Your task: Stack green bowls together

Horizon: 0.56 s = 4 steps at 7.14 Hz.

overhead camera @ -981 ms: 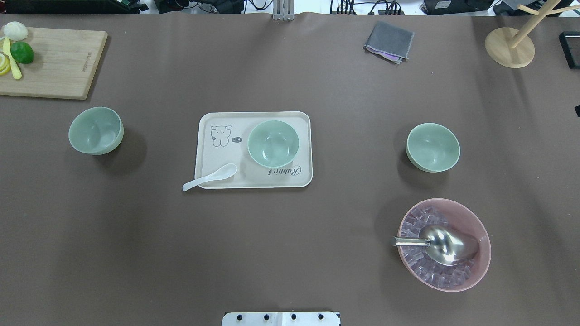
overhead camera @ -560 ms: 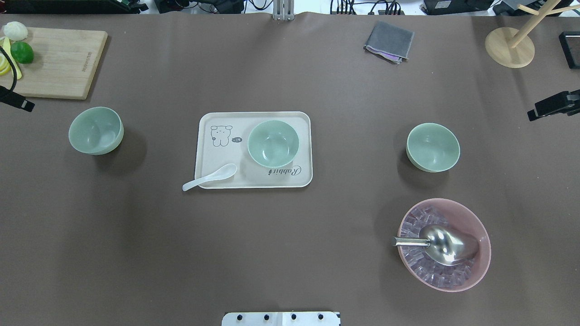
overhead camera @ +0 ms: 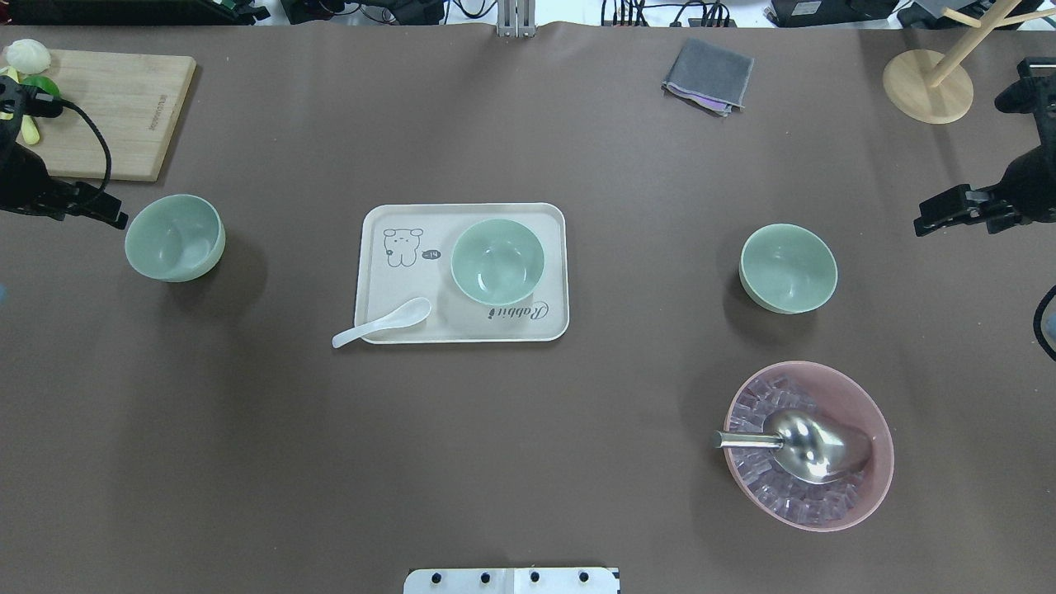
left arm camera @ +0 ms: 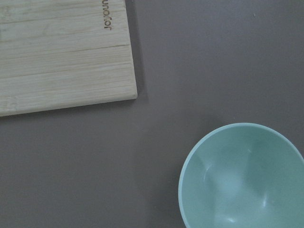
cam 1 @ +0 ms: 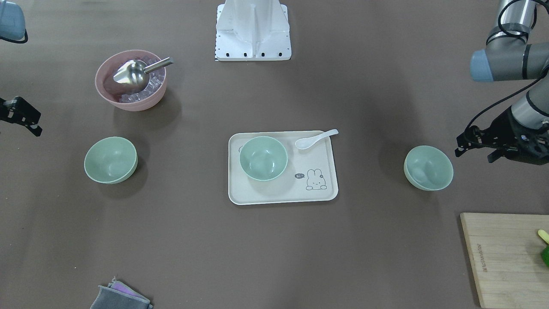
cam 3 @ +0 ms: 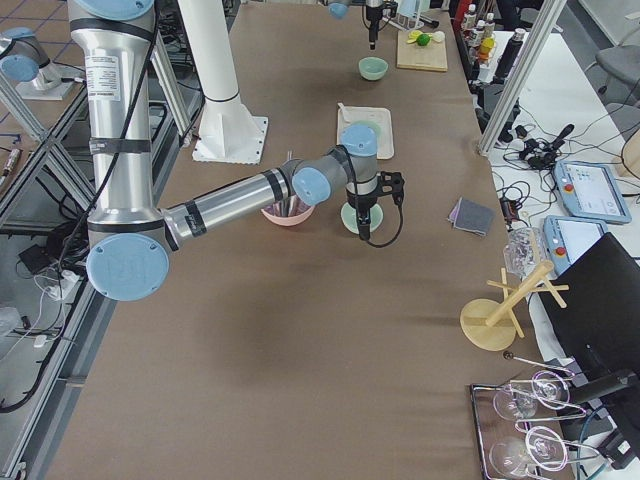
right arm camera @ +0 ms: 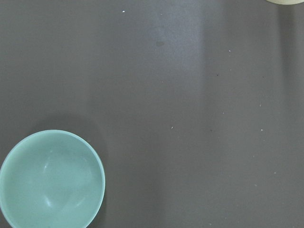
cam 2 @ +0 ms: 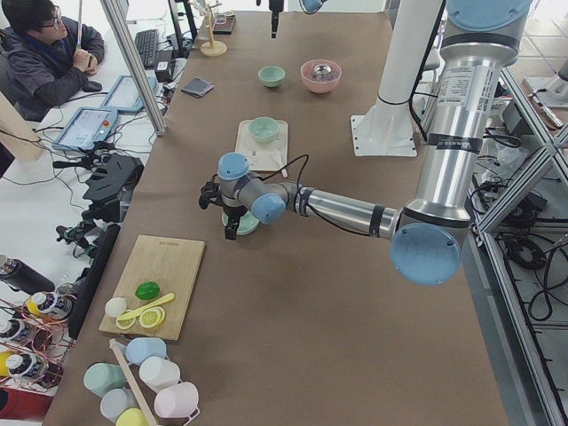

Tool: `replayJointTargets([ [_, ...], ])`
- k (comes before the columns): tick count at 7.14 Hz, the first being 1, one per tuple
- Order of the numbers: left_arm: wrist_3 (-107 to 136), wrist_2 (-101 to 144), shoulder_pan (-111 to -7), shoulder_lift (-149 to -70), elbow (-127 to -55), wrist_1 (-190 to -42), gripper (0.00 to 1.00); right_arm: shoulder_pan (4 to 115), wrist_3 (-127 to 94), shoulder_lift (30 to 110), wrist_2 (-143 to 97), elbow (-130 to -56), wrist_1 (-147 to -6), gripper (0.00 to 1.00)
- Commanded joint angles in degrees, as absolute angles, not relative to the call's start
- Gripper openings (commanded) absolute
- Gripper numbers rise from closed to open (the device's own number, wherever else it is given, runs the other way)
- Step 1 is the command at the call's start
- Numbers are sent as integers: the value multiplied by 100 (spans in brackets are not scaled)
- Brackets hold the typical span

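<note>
**Green bowls: stacking status, nothing nested yet**

Green bowls, three in all, sit apart and upright on the table. All positions below are read in the overhead view with the tray (overhead camera: 388, 323) as dial centre.

1. Centre bowl (overhead camera: 497, 261): rests on the tray, in its 2 o'clock part. A white spoon (overhead camera: 381, 323) lies across the tray's 8 o'clock corner, clear of the bowl.
2. Left-hand bowl (overhead camera: 175, 238): on the bare table at 9 o'clock, well apart from the tray.
3. Right-hand bowl (overhead camera: 789, 268): on the bare table at 3 o'clock, well apart from the tray. The pink bowl (overhead camera: 808, 445) at its 6 o'clock is not part of the job.

Tool state:
- My left gripper (cam 1: 477, 154) hangs just beside the left-hand bowl, at about 9 o'clock of it, not touching. Its fingers stand apart and carry nothing.
- My right gripper (overhead camera: 928, 223) is near the right-hand bowl, at about 3 o'clock of it, with a clear gap. Its fingers are spread; no bowl is in them.

Progress, as I judge it: zero of two nestings done. Both outer bowls are yet to be grasped, lifted and set into a common stack, most plausibly in the centre bowl.
</note>
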<state>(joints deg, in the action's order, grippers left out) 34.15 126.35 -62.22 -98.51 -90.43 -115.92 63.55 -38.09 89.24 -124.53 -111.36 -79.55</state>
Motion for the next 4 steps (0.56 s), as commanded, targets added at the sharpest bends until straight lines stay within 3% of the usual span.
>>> replayJointTargets([
  [1,3656,12410,-6030,-9948,-8799,-11733,95,6337,-3823,8930,-12437,-11136,-7954,100],
  [3,3639,12410,-5864,-10045,-8475,-12135,88,6328,-3823,8921,-12428,-11145,-7954,100],
  [4,3647,12410,-5819,-10150,-8203,-12486,77,6328,-3815,8921,-12428,-11145,-7945,100],
])
